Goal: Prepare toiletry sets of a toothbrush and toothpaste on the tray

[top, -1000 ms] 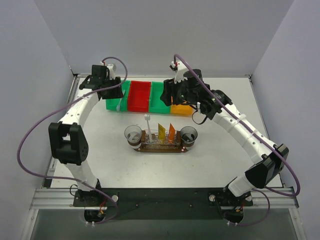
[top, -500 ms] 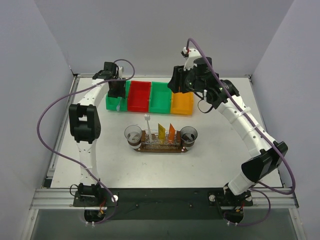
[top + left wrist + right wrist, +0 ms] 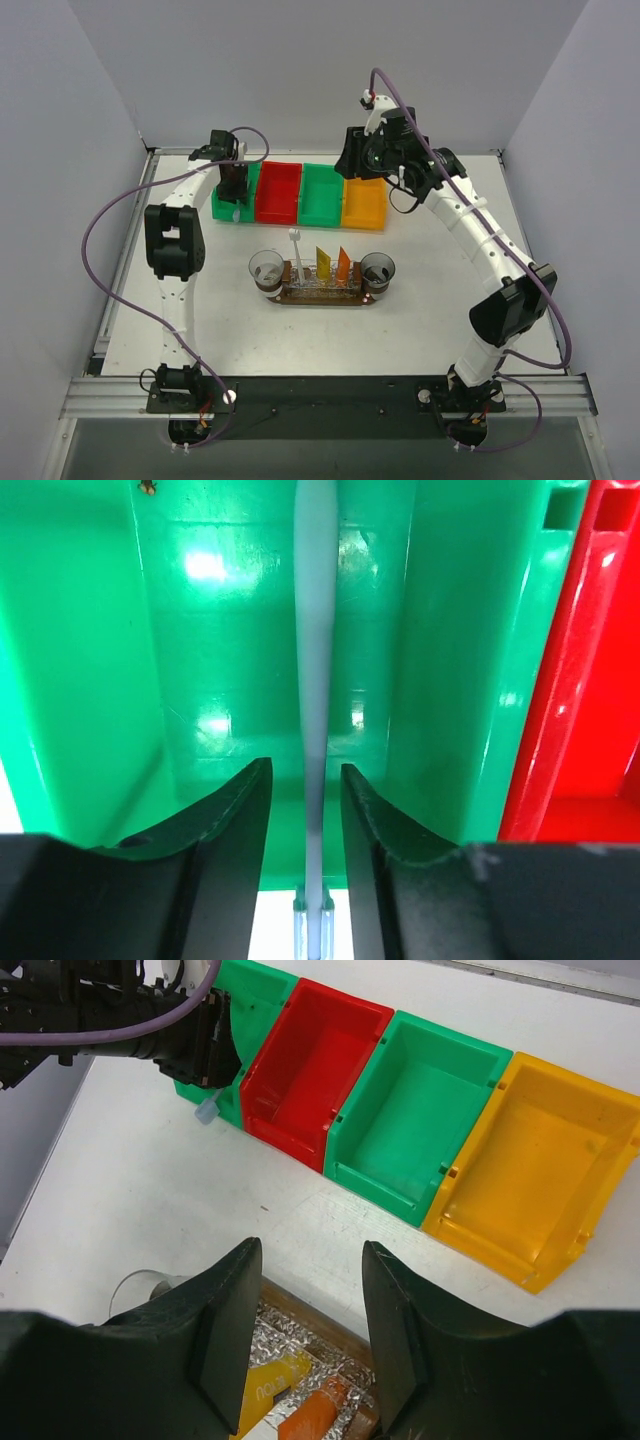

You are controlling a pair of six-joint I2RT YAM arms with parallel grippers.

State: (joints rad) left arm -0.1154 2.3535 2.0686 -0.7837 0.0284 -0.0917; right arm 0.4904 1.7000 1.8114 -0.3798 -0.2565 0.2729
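One white toothbrush (image 3: pixel 314 680) lies lengthwise in the leftmost green bin (image 3: pixel 90 680), its head poking over the bin's near edge (image 3: pixel 236 213). My left gripper (image 3: pixel 305 780) is down in that bin, open, its jaws on either side of the handle with a small gap on each side. A second white toothbrush (image 3: pixel 295 247) stands upright on the dark-brown tray (image 3: pixel 320 299), beside the yellow toothpaste (image 3: pixel 323 263) and the orange toothpaste (image 3: pixel 343 262). My right gripper (image 3: pixel 312 1270) is open and empty, high above the bins, with both tubes (image 3: pixel 262 1400) below it.
Four bins stand in a row at the back: green (image 3: pixel 220 205), red (image 3: pixel 279 192), green (image 3: pixel 322 195) and orange (image 3: pixel 364 205); the last three look empty. A clear cup stands at each end of the tray (image 3: pixel 265 268) (image 3: pixel 377 268). A clear rack stands on the tray's middle.
My left gripper has come down into the leftmost green bin around the toothbrush. My right gripper has moved a little toward the back of the table, at the same height.
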